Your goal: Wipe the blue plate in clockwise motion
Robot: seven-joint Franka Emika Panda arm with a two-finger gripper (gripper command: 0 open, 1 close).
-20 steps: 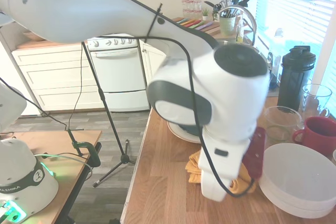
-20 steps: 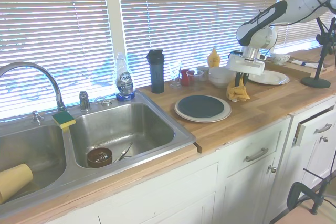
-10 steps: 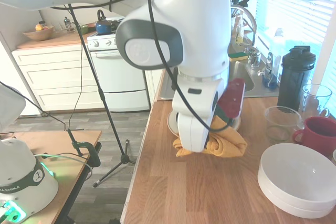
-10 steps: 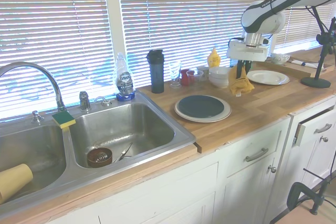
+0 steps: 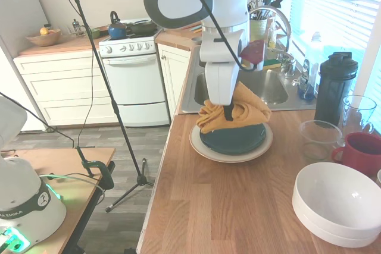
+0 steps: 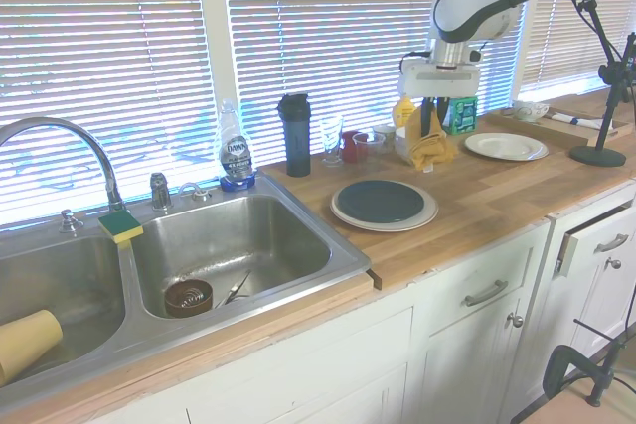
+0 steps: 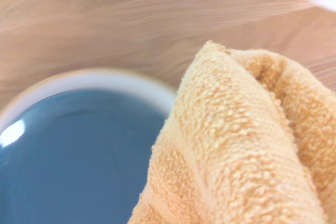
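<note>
Fingers [image 5: 228, 113] pinch shut on the yellow cloth [image 5: 233, 113], hung above the blue plate [image 6: 381, 201], which sits on a cream plate [image 6: 421, 216] on the tabletop [image 6: 497, 196]; we judge approach underway, next lowering to contact before circling clockwise.

One outside camera stands at the end of the wooden surface [image 5: 196, 206], close in, looking along its length toward the sink [image 5: 268, 90] and the stove [image 5: 131, 78] beyond. The other stands out in the room in front of the cabinets, farther back, facing the blinds [image 6: 328, 37] across the surface. Both take in the blue plate [image 5: 233, 137] on its cream plate [image 5: 205, 145], the black bottle [image 5: 334, 87] and the sink. The wrist camera looks down from very near, filled by blurred orange cloth [image 7: 247, 145] and the plate's edge.
</note>
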